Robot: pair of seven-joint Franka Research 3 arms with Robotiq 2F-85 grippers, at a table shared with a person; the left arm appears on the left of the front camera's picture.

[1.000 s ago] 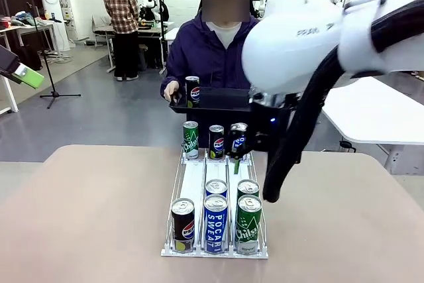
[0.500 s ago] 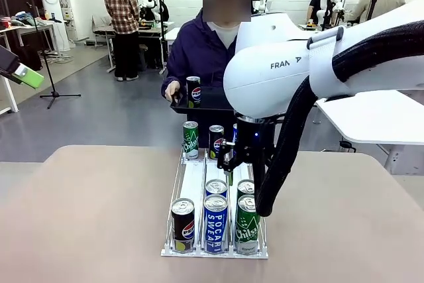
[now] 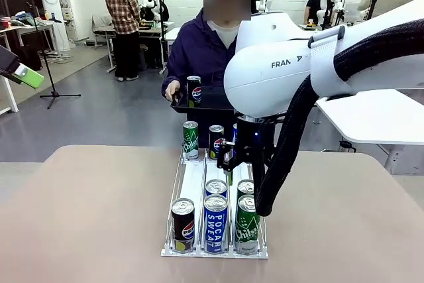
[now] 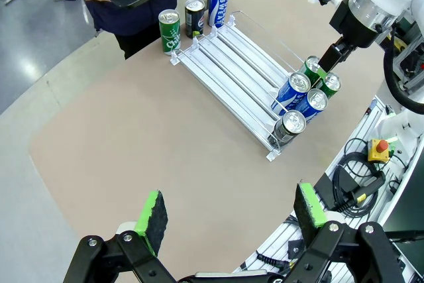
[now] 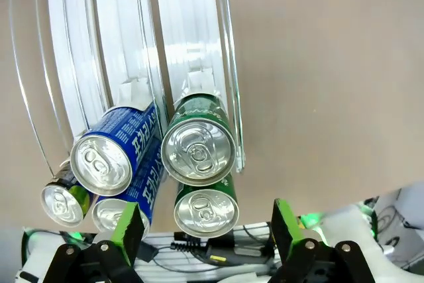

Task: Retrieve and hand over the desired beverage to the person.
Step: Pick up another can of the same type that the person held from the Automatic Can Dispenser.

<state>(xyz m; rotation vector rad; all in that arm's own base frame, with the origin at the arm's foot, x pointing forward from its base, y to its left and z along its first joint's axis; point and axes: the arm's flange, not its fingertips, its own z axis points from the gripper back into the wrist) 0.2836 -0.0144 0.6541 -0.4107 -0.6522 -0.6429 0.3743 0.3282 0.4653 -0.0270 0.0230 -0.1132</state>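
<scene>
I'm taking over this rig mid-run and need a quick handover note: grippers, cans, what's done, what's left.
Left gripper: jaws open, empty, hanging over the beige table.
Right gripper: jaws open, empty, hovering over two green cans at the near end of the white three-lane rack.
Person in a purple hooded jacket holds a black tray with one black Pepsi can on it.
Done: right arm placed over the rack.
Left: grasp a can, hand it over.

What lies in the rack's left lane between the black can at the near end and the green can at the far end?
Nothing: the white lane is bare between the black can and the green can, as the front view shows.
</scene>
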